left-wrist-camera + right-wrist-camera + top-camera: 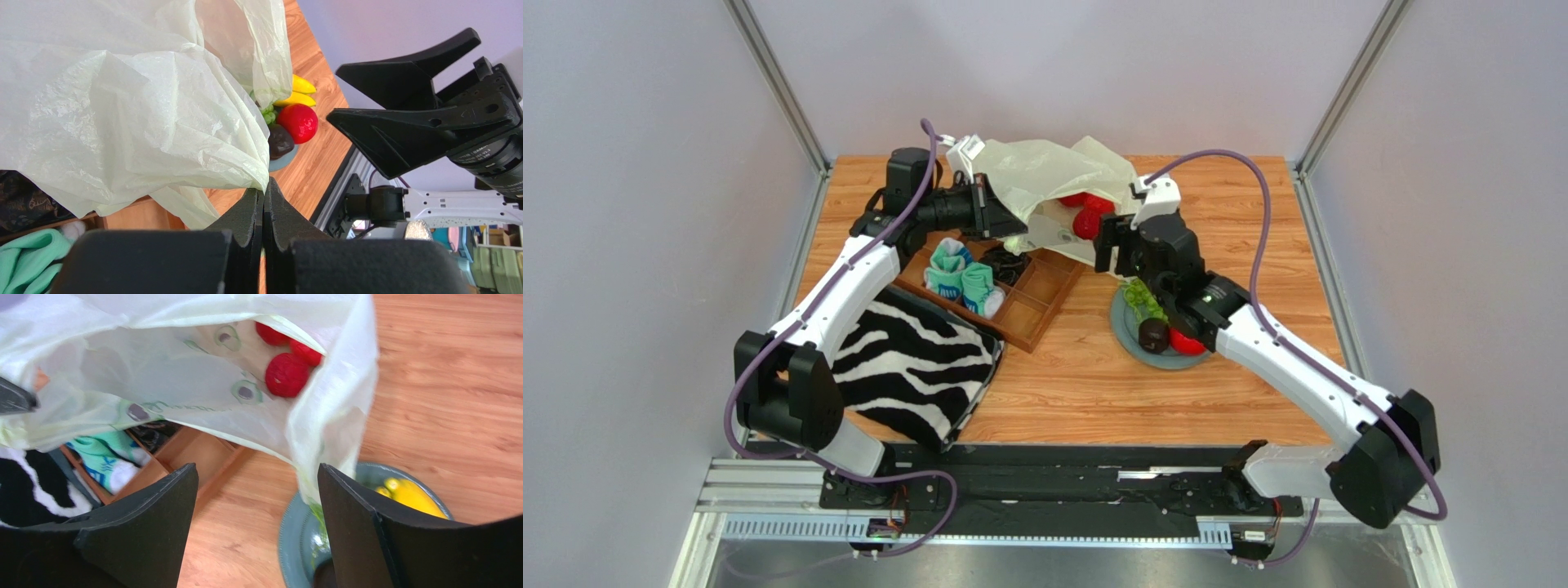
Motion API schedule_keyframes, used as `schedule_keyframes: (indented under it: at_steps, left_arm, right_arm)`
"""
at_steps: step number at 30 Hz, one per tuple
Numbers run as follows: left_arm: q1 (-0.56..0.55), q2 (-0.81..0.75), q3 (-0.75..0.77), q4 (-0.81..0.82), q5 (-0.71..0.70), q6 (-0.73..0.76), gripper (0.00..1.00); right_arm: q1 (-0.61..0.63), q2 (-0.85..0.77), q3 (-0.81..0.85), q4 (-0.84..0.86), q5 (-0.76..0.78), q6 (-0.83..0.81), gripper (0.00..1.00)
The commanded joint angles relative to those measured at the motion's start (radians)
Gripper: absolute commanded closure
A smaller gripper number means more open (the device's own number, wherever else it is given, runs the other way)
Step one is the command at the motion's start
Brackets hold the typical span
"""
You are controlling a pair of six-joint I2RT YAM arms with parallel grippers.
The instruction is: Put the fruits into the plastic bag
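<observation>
The pale plastic bag [1051,178] lies at the table's back with its mouth held up. My left gripper [264,184] is shut on the bag's edge [153,122]. Red fruits [287,373] lie inside the bag [184,373]; they also show in the top view [1087,221]. My right gripper [256,478] is open and empty, just in front of the bag's mouth, above the grey plate [294,533]. On the plate [1124,331] are a green grape bunch [1139,298], a dark fruit [1152,335], a red fruit [1187,344] and yellow bananas [411,496].
A wooden compartment tray [1032,300] holds teal-and-white socks [962,279] left of the plate. A zebra-striped cloth [909,361] lies at the front left. Bare wood lies to the right of the plate.
</observation>
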Motion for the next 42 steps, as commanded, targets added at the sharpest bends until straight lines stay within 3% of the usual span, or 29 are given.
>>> schedule_keyframes:
  at_steps: [1, 12, 18, 26, 42]
  left_arm:
    - [0.006, -0.02, 0.039, 0.018, 0.014, -0.006, 1.0]
    - [0.006, -0.017, 0.039, 0.02, 0.014, -0.006, 1.0]
    - [0.006, -0.017, 0.039, 0.018, 0.013, -0.006, 1.0]
    - [0.006, -0.017, 0.037, 0.02, 0.013, -0.006, 1.0]
    - [0.007, -0.022, 0.037, 0.018, 0.014, -0.004, 1.0]
  right_arm:
    - [-0.04, -0.094, -0.038, -0.206, 0.091, 0.018, 0.24]
    - [-0.261, -0.184, -0.135, -0.555, -0.041, 0.074, 0.24]
    - [-0.33, -0.165, -0.181, -0.572, -0.072, 0.075, 0.23]
    - [-0.333, -0.102, -0.182, -0.526, -0.133, 0.1, 0.2]
    - [-0.333, 0.018, -0.19, -0.462, -0.109, 0.111, 0.2]
